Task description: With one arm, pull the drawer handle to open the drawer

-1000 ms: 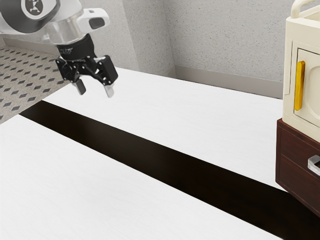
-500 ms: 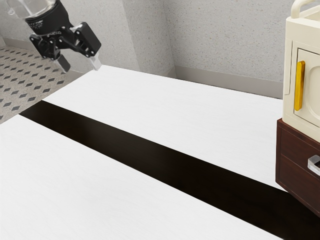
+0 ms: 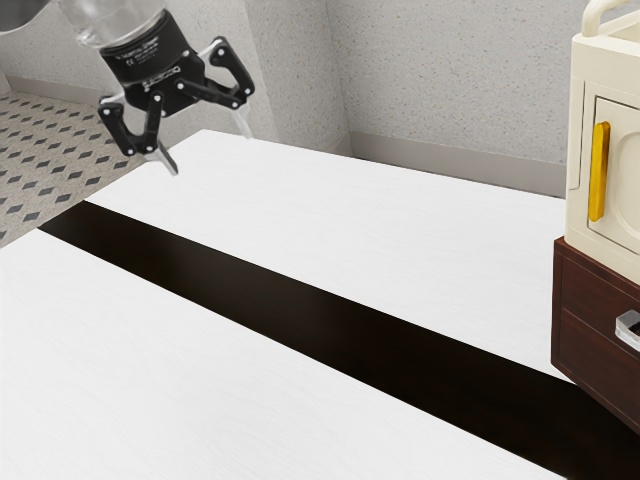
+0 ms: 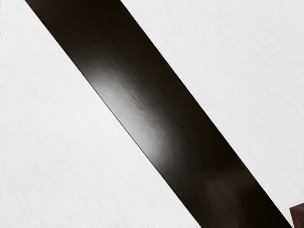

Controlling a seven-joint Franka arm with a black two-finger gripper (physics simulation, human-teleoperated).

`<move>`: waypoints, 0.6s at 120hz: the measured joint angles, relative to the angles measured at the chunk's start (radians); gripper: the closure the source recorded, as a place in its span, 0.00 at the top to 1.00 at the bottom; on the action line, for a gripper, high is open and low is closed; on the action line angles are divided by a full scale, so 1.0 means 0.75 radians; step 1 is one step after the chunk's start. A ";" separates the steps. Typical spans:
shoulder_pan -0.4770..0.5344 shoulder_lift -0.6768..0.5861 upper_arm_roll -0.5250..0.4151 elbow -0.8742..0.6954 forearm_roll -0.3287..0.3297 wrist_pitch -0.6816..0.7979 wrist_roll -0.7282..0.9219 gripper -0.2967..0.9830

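Note:
High over the table's far left end in the exterior view, my gripper (image 3: 205, 155) is open, its fingers wide apart with nothing between them. At the exterior view's right edge stands a dark wood cabinet (image 3: 590, 310). A silver handle (image 3: 627, 325) sits on its front, partly cut off by the picture's edge. A wide stretch of table lies between gripper and handle. In the wrist view, a corner of the dark wood cabinet (image 4: 298, 216) appears.
A cream cabinet (image 3: 590, 70) with a yellow handle (image 3: 599, 172) rests on top of the wooden one. The white table (image 3: 330, 220) has a dark band (image 3: 320, 320) running across it toward the cabinet. Grey walls rise behind the table.
The gripper first moved up and toward the exterior view's left, then came back toward the right and lower. My hand has turned, and its fingers now show wider apart. The cabinets have not moved.

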 joint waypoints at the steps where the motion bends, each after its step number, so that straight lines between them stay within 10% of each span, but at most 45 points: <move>1: 0.001 0.000 0.000 0.000 -0.004 0.000 -0.011 0.75; 26: 0.092 -0.034 -0.135 -0.138 -0.064 0.046 -0.232 0.75; 72: -0.126 -0.122 -0.265 -0.567 -0.114 0.505 -0.520 0.74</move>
